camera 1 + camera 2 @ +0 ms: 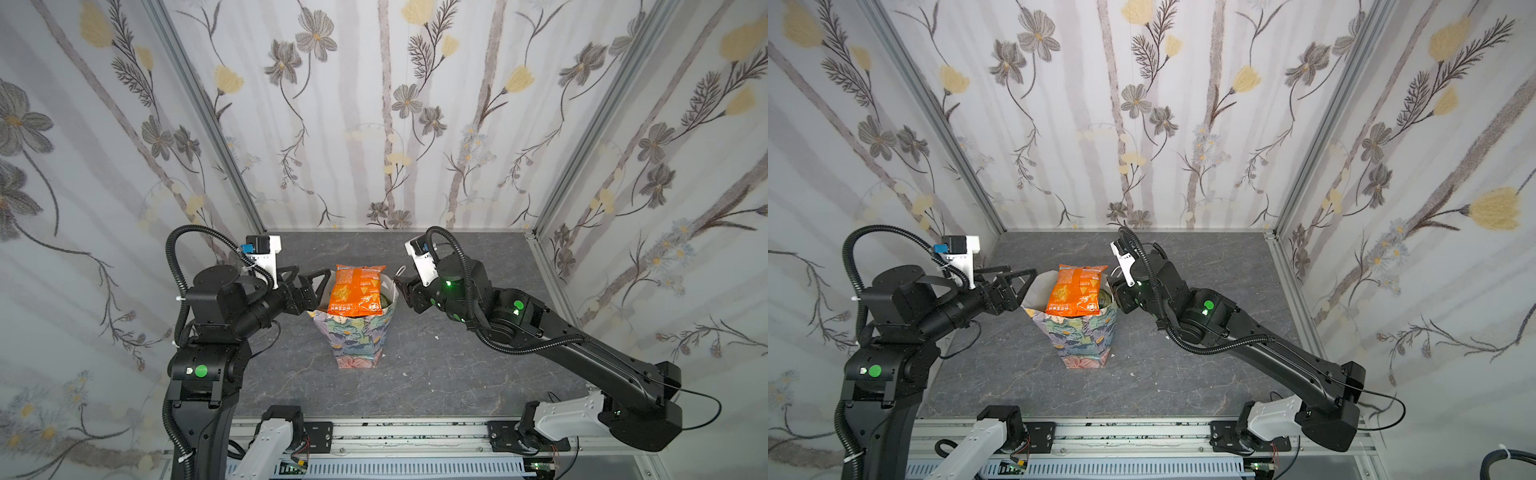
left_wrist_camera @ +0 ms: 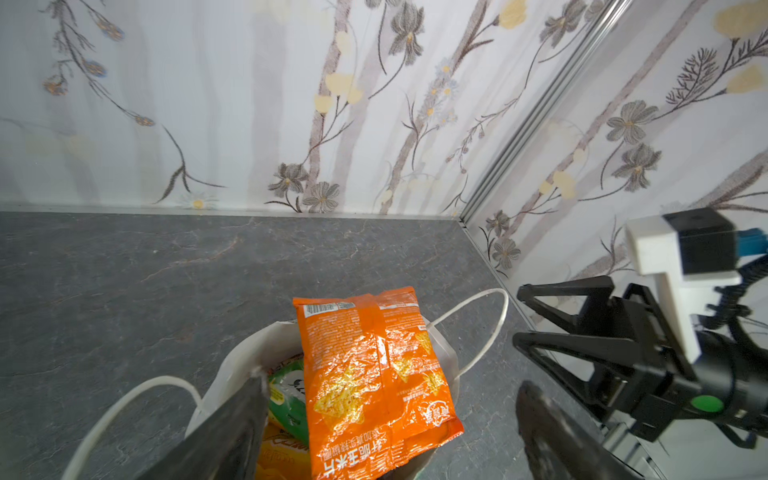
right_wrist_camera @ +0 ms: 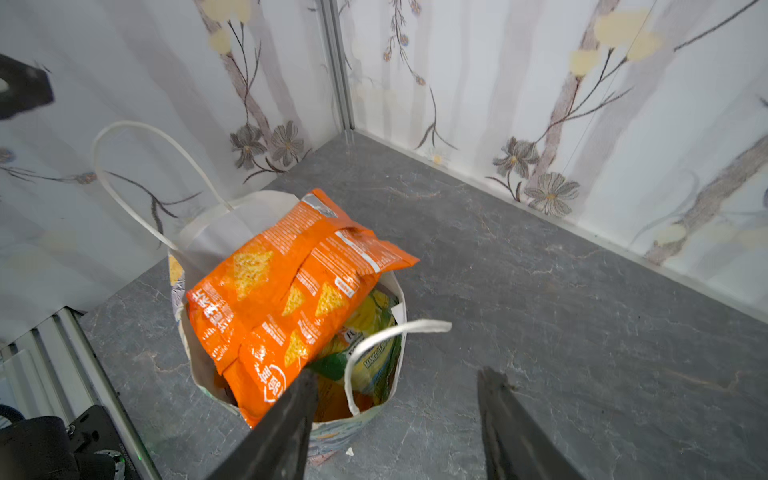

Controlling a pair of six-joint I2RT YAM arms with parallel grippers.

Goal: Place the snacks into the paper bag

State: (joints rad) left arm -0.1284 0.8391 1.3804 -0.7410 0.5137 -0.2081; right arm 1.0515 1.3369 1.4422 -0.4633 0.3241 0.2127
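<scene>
The left pincer (image 1: 314,276) stands open at the left rim of the paper bag (image 1: 357,340), gripping nothing. The right pincer (image 1: 401,291) is also open and empty, just beside the bag's right rim and its white cord handle (image 3: 390,332). The bag stands upright on the grey table (image 1: 457,374), at the centre of both top views. An orange packet (image 1: 356,291) lies across its mouth, poking above the rim. A green packet (image 2: 286,390) and a yellow packet (image 3: 368,316) sit beneath it inside.
</scene>
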